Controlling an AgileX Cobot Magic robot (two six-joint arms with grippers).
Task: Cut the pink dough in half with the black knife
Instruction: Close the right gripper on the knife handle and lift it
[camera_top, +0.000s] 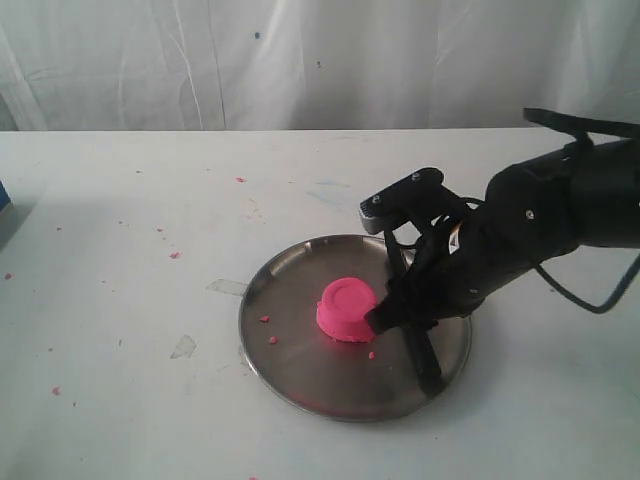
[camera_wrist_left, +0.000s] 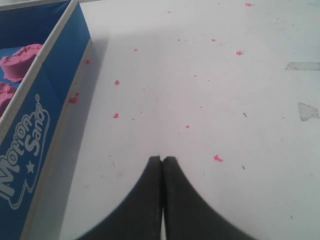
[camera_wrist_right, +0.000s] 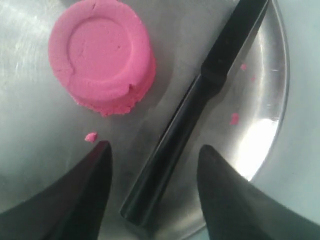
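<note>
The pink dough (camera_top: 347, 308) is one whole flat-topped dome near the middle of the steel plate (camera_top: 262, 340). The black knife (camera_top: 428, 365) lies flat on the plate just right of the dough, apart from it. In the right wrist view the knife (camera_wrist_right: 190, 110) runs between the fingers of my right gripper (camera_wrist_right: 155, 150), beside the dough (camera_wrist_right: 100, 55). Those fingers stand half open on either side of the handle without touching it. My left gripper (camera_wrist_left: 162, 159) is shut and empty over bare table; it does not show in the exterior view.
A blue box (camera_wrist_left: 45, 110) holding pink sand (camera_wrist_left: 20, 60) stands close beside the left gripper. Tiny pink crumbs (camera_top: 268, 320) dot the plate and the white table (camera_top: 120, 300). A white curtain closes off the back.
</note>
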